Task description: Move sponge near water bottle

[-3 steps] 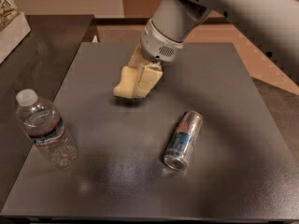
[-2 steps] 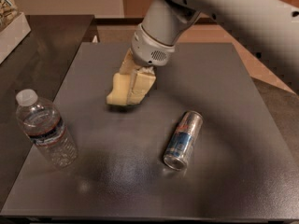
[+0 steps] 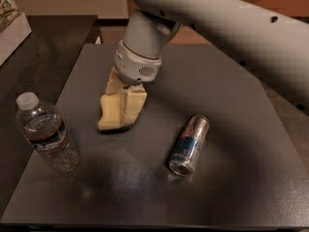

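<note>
At desk (image 3: pixel 227 91) centre-left, gripper (image 3: pixel 123 111) hangs low, jaws clamped on sponge (image 3: pixel 110 114). Water bottle (image 3: pixel 47 133) stands nr front-left edge, apart from sponge. Can (image 3: pixel 189 144) lies on its side to the right.

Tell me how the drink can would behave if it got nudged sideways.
The can lies on its side on the smooth table, so it would probably roll readily. Its thin metal look suggests it is light and may dent if squeezed. The gripper, closed on the sponge left of the can in the view, is apart from it.
</note>
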Action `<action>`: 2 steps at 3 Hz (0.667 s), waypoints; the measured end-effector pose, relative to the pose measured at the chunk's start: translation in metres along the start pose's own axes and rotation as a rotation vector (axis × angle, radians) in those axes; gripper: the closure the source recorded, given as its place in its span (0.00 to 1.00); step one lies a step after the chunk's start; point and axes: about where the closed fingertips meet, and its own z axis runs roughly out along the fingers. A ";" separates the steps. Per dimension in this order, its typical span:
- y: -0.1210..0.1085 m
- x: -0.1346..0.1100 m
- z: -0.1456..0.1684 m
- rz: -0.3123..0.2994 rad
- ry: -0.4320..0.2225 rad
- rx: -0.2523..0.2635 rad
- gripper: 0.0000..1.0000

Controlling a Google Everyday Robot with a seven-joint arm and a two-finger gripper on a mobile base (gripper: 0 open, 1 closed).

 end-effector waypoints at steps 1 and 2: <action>0.013 -0.011 0.015 -0.054 0.010 -0.041 0.83; 0.024 -0.023 0.024 -0.082 0.001 -0.058 0.60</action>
